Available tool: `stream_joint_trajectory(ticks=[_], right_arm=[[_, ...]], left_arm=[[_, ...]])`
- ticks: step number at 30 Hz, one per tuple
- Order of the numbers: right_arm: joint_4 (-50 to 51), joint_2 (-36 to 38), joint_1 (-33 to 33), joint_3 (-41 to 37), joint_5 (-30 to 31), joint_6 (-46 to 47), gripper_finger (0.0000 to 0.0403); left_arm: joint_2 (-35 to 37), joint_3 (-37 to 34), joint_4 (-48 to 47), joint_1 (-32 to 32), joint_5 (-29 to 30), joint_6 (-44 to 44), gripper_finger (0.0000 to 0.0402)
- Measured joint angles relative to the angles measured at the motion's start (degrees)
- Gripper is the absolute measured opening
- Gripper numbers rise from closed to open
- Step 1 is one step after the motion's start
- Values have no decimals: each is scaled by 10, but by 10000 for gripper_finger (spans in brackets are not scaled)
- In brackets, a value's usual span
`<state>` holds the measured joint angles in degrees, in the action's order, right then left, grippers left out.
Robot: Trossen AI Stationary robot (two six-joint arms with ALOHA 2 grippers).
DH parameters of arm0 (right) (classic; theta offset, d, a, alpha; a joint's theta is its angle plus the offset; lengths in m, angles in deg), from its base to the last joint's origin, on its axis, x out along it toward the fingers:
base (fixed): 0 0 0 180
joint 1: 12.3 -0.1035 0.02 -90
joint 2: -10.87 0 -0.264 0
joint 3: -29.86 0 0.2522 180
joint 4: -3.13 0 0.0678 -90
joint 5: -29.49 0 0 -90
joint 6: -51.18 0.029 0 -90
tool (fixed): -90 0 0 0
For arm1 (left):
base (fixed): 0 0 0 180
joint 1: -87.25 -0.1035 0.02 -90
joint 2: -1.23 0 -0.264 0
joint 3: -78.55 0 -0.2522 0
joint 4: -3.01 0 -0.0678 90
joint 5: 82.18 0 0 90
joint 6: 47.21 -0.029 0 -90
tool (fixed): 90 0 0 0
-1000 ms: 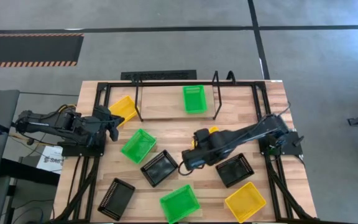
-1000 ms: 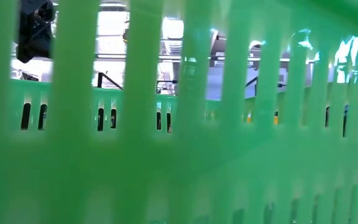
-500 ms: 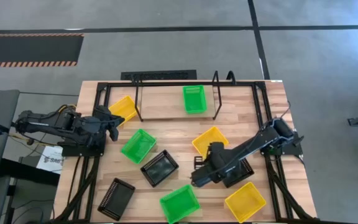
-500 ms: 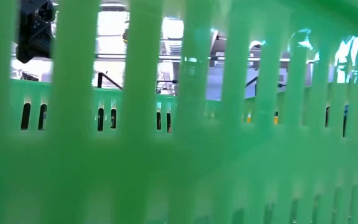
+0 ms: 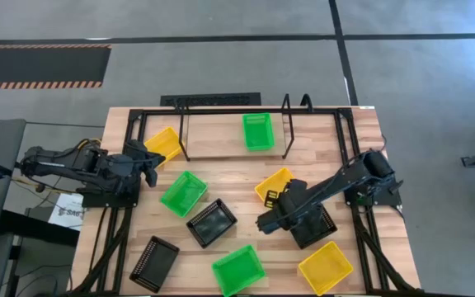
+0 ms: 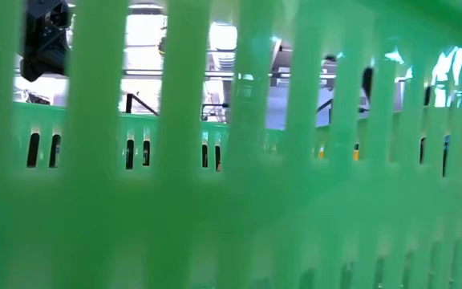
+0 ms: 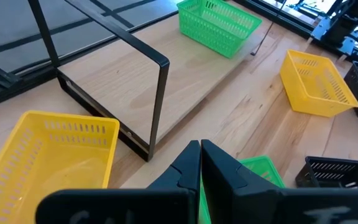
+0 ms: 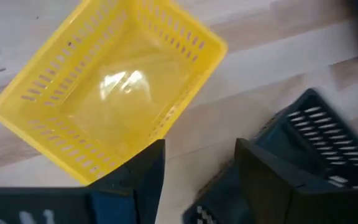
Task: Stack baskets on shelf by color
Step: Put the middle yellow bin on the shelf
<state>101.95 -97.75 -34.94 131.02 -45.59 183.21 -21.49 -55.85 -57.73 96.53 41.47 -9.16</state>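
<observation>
High view. Pale wooden desk (image 5: 246, 190) inside a black tube frame, on a grey concrete floor (image 5: 221, 74) crossed by dark lines; a hazard-striped strip (image 5: 39, 64) at the far left. The shelf (image 5: 221, 136) sits at the desk's far edge with one green basket (image 5: 258, 131) on its board. A yellow basket (image 5: 164, 143) lies just beside the shelf's left post. On the open desk: a green basket (image 5: 183, 193), a black basket (image 5: 211, 223), another black basket (image 5: 153, 263) near the front left corner, a green basket (image 5: 238, 270) at the front edge, a yellow basket (image 5: 326, 267) front right, a yellow basket (image 5: 275, 185) in the middle, and a black basket (image 5: 313, 227) partly under the right arm. The left pincer (image 5: 152, 158) waits at the desk's left edge. The right pincer (image 5: 267, 223) hovers low, between the middle yellow basket and the black one. A paper with print too small to read lies off the desk on the left.

Low view. The mesh wall of a green basket (image 6: 231, 177) fills the frame; only bright slivers of the room show through the slots.

Left wrist view. Left pincer (image 7: 201, 163) closed, fingers meeting, empty. Shelf board, green basket and two yellow baskets ahead.

Right wrist view. Right pincer (image 8: 197, 168) half open, holding nothing, above bare wood between a yellow basket (image 8: 110, 93) and a black basket (image 8: 316, 143).

No legible writing in any view.
</observation>
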Motion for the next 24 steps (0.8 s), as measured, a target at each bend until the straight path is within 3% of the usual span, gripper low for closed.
stream_joint_trajectory(ticks=[15,24], right_arm=[[-82,0,64,-70,1,0,209],[-132,0,47,-100,-30,12,205]], left_arm=[[0,0,0,0,0,-40,0],[0,0,-1,0,0,-44,0]])
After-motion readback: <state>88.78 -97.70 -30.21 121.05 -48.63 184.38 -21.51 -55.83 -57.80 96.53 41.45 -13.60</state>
